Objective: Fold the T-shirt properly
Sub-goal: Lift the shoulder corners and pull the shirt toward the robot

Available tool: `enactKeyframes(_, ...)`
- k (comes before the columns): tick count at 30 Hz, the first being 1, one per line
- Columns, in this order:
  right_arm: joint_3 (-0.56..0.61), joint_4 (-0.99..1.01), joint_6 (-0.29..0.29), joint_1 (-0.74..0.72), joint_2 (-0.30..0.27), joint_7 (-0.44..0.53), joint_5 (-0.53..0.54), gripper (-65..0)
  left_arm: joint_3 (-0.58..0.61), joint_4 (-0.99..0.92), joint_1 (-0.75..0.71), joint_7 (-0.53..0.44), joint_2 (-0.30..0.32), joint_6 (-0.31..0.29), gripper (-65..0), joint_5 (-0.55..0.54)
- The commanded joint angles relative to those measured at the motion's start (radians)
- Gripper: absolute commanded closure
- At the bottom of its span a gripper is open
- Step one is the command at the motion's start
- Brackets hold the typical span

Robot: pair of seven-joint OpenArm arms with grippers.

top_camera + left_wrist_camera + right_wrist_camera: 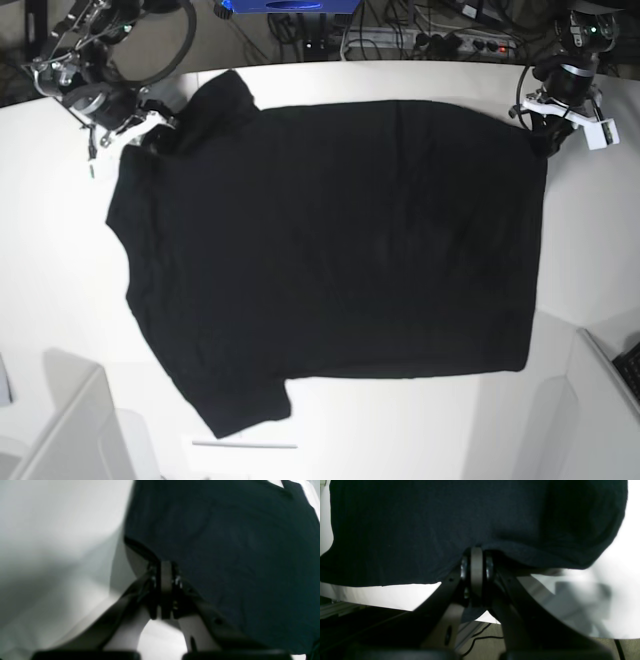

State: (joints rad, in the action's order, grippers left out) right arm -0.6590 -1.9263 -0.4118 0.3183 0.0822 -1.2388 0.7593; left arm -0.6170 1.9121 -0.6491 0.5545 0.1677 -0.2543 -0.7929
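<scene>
1. I find the T-shirt (330, 260) with its near part on the white surface (60, 300) and its far edge held up in the air, plain black side up. No print is visible from any view. One sleeve points toward the far left corner of the base view, the other toward the near edge, and the straight hem runs down the right of that view.

2. I read the right pincer (476, 562) as pressed together on the T-shirt. The right wrist view shows the black cloth edge nipped between its jaws, near the sleeve and shoulder region at the far left of the base view.

3. I read the left pincer (165, 580) as likewise pressed together on the T-shirt. The left wrist view shows the fabric edge running into its jaws, at the far hem corner on the right of the base view.

4. I judge the step in hand to be the opening fold: both arms grip the far long edge, and no fold is laid yet. The garment's far side hangs from the two grips.

5. I judge that the next move calls for carrying the far edge toward the near edge, holding it taut between the two grips.

6. I watch for one hazard: uneven travel of the two arms would skew the fold line or bunch the cloth.
</scene>
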Motion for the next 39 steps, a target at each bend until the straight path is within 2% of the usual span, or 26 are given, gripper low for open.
enactKeyframes(1, -0.005, -0.014, 0.000, -0.014, -0.009, 0.017, 0.022, 0.0, -0.013, 0.027, -0.001, -0.018, 0.010, -0.004, 0.0, -0.012)
enactKeyframes(11, -0.005, -0.005, 0.003, -0.101, -0.031, 0.003, 0.021, 0.0, -0.014, 0.025, 0.047, -0.020, 0.003, -0.004, 0.0, -0.012)
enactKeyframes(16, 0.003, 0.051, 0.055, -0.129, -0.031, 0.003, 0.021, 0.0, -0.014, 0.023, 0.061, -0.018, 0.002, -0.004, 0.0, -0.012)
enactKeyframes(21, 0.003, 0.106, 0.057, -0.158, -0.031, 0.004, 0.021, 0.0, -0.014, 0.023, 0.084, -0.018, 0.002, 0.057, 0.0, -0.012)
enactKeyframes(31, 0.005, 0.189, 0.060, -0.249, -0.074, 0.006, 0.021, 0.0, -0.014, 0.020, 0.139, -0.018, 0.002, 0.062, 0.0, -0.012)
enactKeyframes(35, 0.006, 0.248, 0.060, -0.290, -0.078, 0.004, 0.021, 0.0, -0.013, 0.022, 0.144, -0.018, 0.002, 0.120, 0.0, -0.012)
enactKeyframes(39, 0.006, 0.291, 0.060, -0.325, -0.078, 0.004, 0.021, 0.0, -0.010, 0.020, 0.160, -0.018, 0.002, 0.125, 0.0, -0.012)
